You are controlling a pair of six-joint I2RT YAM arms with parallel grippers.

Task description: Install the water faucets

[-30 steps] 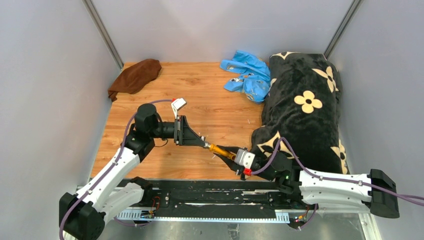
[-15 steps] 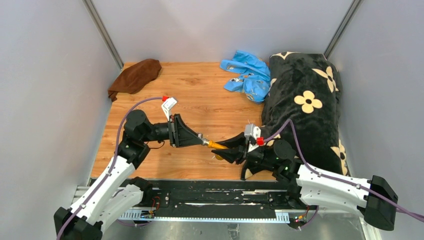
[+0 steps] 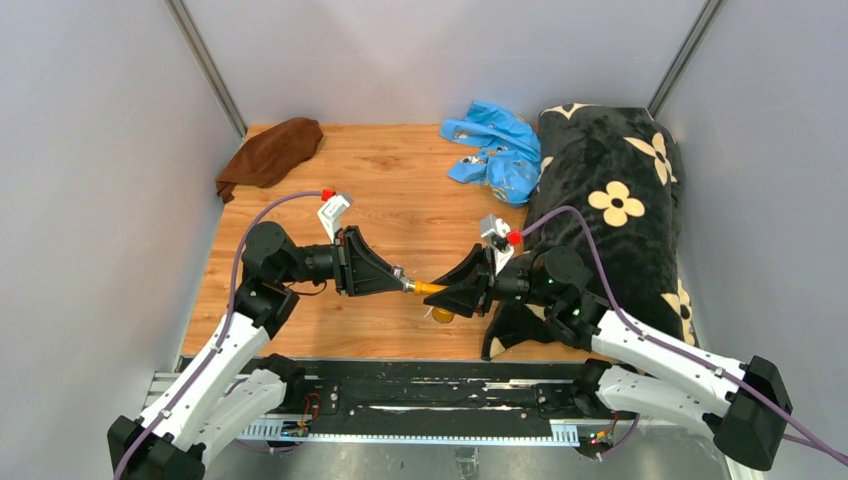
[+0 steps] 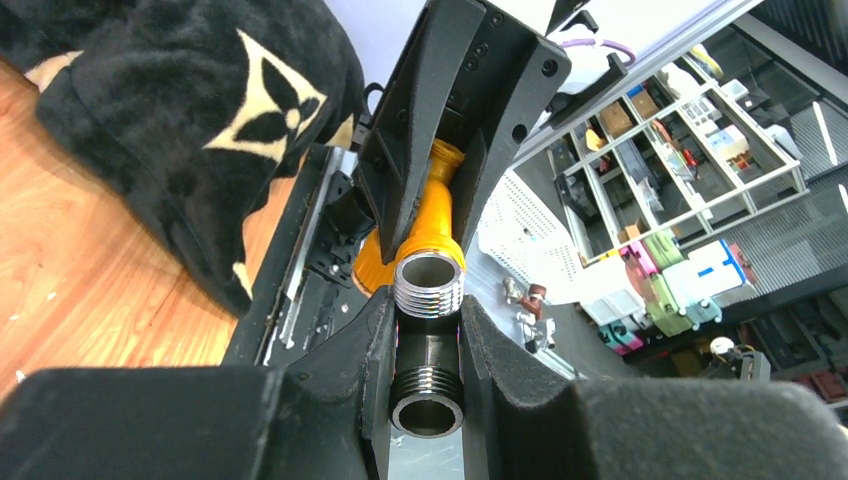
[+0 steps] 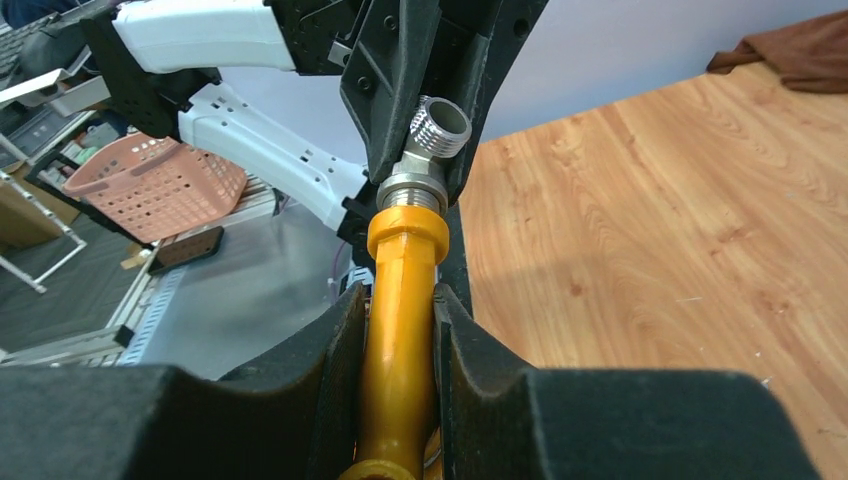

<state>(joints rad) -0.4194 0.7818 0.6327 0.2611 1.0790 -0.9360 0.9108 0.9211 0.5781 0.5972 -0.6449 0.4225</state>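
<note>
Right gripper, clamping the brass-orange spout, is rolling over, apparently threading it onto the T-fitting clamped by the left gripper.

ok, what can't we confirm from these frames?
- Thread engagement: right wrist view, the spout collar covers the T fitting joint.
- Spout's lower end: right wrist view, cut off by the bottom edge; top view, largely under the right end effector.
- T fitting: top view, too small, hidden by the left end effector.
</note>
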